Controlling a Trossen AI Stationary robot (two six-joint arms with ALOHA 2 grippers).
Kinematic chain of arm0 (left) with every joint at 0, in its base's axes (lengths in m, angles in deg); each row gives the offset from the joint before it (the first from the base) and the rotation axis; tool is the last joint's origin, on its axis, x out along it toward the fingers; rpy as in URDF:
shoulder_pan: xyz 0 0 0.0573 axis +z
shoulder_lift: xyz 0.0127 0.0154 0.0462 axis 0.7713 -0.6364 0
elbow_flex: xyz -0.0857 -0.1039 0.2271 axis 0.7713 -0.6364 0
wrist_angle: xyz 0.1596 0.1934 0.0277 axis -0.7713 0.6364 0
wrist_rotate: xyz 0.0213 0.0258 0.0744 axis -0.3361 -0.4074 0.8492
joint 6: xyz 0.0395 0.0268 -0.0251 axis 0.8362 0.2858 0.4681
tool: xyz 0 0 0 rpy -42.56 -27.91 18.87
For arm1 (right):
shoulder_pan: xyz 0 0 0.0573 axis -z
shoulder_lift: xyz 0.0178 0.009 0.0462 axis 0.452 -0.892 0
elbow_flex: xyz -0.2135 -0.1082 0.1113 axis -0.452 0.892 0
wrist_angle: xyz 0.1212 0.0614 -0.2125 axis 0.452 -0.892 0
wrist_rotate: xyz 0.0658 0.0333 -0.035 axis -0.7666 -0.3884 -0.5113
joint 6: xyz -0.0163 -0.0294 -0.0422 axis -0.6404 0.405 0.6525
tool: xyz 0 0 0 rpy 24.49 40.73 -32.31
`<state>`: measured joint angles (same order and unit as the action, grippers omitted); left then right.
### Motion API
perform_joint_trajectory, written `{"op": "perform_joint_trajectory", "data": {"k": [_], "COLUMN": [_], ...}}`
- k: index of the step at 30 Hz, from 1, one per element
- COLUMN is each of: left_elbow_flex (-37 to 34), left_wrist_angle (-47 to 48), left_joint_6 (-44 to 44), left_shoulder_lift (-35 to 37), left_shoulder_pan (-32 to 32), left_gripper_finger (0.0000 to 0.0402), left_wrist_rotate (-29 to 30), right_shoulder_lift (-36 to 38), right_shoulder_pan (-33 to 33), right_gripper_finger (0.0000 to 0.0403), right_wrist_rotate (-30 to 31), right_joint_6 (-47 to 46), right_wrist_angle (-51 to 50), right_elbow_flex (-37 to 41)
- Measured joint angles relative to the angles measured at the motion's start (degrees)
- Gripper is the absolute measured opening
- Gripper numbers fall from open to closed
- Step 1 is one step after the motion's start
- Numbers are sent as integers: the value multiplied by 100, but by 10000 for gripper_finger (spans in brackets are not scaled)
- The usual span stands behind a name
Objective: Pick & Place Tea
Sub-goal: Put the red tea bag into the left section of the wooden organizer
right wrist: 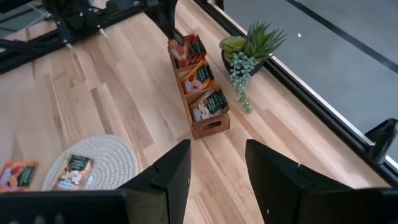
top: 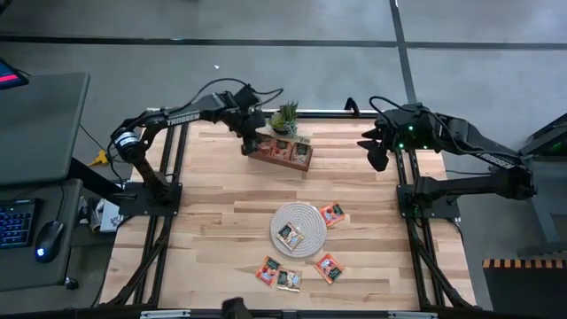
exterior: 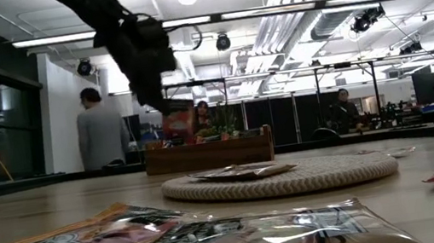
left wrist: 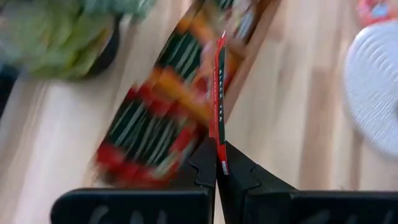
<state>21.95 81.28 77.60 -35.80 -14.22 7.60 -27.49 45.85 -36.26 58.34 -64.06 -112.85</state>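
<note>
Pinching red sachet (left wrist: 219,106) edge-on, left gripper (left wrist: 217,163) clamped above tray (top: 282,152) at 12 o'clock; right gripper (right wrist: 216,163) apart, 2 o'clock table (top: 213,204) edge; loose sachets 6 o'clock.

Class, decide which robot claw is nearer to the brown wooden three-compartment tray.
Left. The left claw hangs at the brown wooden three-compartment tray, pinching a red tea sachet. The right claw waits open, well off beside the table's edge.

Wood, woven fibre and glossy foil
The table (top: 221,230) is pale, smooth planked wood; the tray (right wrist: 208,127) is darker brown wood; the round mat (exterior: 312,178) looks coarsely woven and matt; the tea sachets (exterior: 243,240) are shiny, crinkled film; each end effector (right wrist: 217,168) is matt black plastic
</note>
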Motion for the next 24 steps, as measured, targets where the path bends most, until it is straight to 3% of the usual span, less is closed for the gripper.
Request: {"op": "perform_joint_trajectory", "data": {"k": [13,24], "left_elbow_flex": [-2,-2], "left_wrist_angle": [282,206], "left_joint_6": [1362,1575], "left_shoulder_lift": [25,-464], "left_shoulder_pan": [282,275], "left_gripper_finger": [0,0], "left_wrist_rotate": [411,405], "right_shoulder_lift": [0,0], "right_shoulder_pan": [0,-2], "right_gripper_finger": [149,150], "right_wrist_rotate": [260,349], "right_joint_6": [-150,-228], "right_wrist_angle": [294,385], "right_elbow_flex": [0,0]}}
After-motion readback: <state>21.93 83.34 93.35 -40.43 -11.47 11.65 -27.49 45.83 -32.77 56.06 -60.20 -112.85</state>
